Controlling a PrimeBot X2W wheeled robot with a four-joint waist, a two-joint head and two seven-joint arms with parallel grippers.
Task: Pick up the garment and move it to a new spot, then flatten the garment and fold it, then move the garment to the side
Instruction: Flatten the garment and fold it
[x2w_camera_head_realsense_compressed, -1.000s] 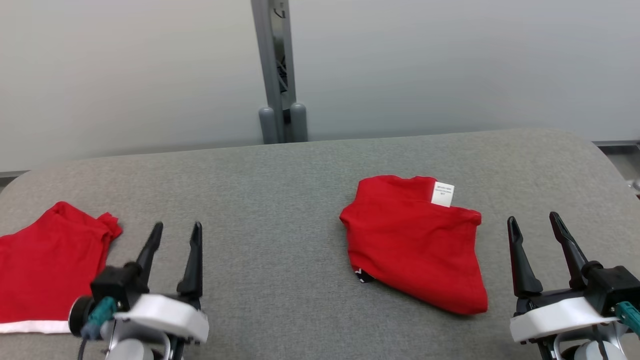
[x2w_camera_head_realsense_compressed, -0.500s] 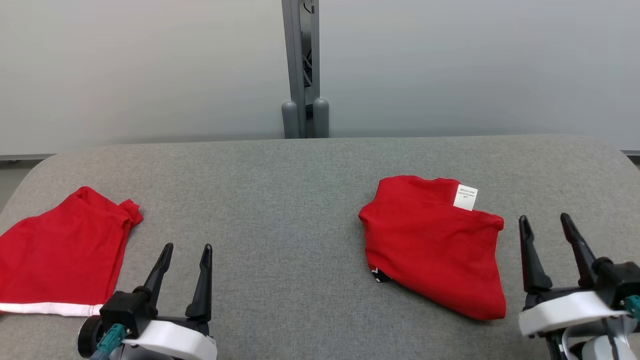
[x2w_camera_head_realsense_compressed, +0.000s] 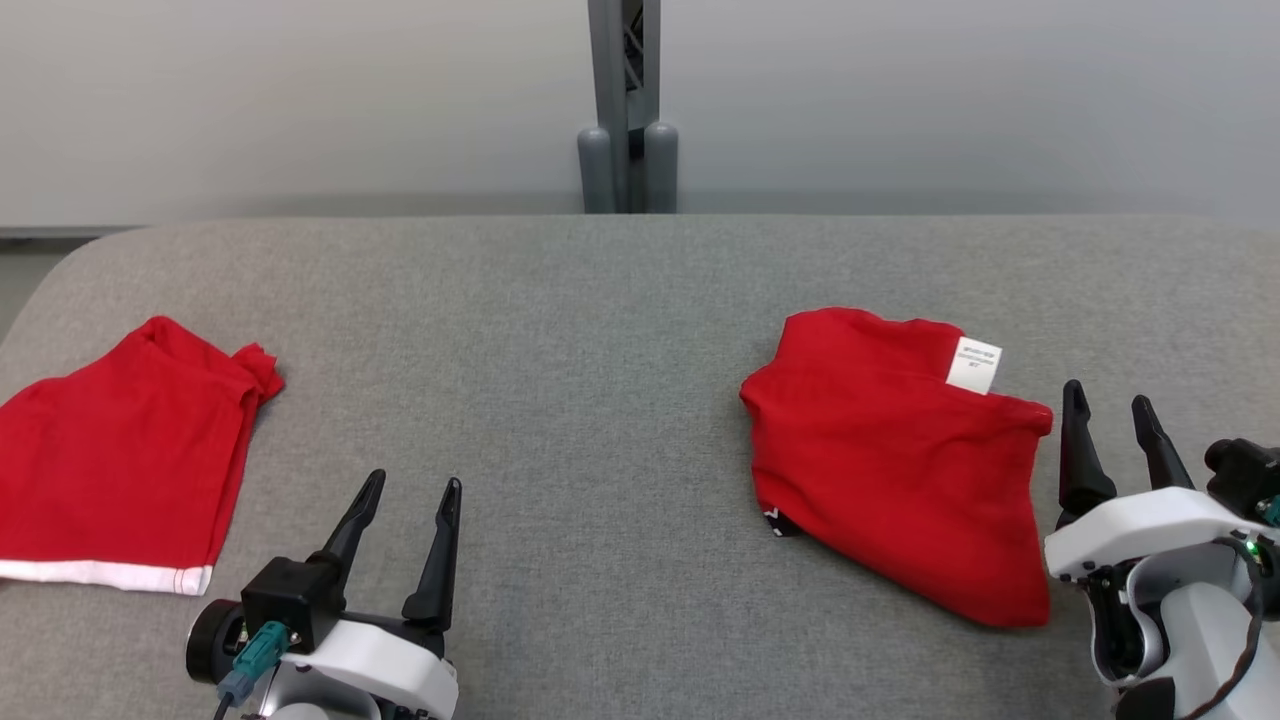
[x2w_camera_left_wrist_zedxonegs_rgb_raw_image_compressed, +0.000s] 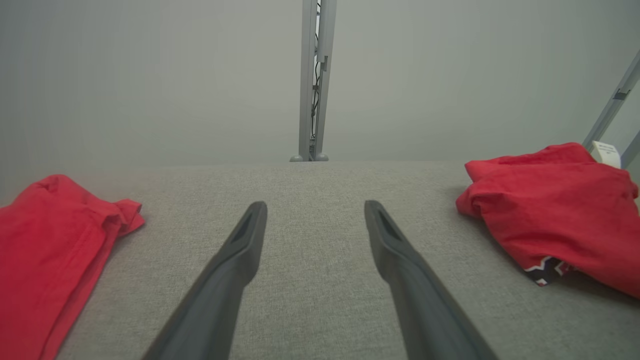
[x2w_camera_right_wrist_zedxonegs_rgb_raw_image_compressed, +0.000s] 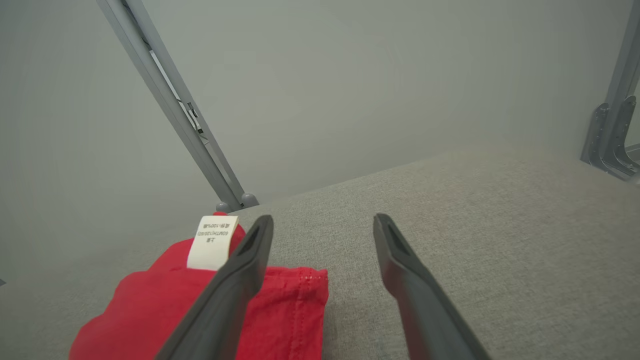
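Folded red garment (x2w_camera_head_realsense_compressed: 890, 470) lies right on bench (x2w_camera_head_realsense_compressed: 560, 330), tag (x2w_camera_head_realsense_compressed: 973, 364) at far edge. Spread, empty: right pincer (x2w_camera_head_realsense_compressed: 1107, 395) just right of it, left pincer (x2w_camera_head_realsense_compressed: 415, 483) near left. At left edge, second garment (x2w_camera_head_realsense_compressed: 110, 460).

The left gripper (x2w_camera_head_realsense_compressed: 415, 482) and the right gripper (x2w_camera_head_realsense_compressed: 1106, 393) are carrying long dark tapering fingers (x2w_camera_head_realsense_compressed: 435, 570) above white rounded shells (x2w_camera_head_realsense_compressed: 370, 655). A teal connector (x2w_camera_head_realsense_compressed: 255, 645) is sticking from the left one's black block (x2w_camera_head_realsense_compressed: 290, 600); a green light (x2w_camera_head_realsense_compressed: 1249, 548) is glowing on the right.
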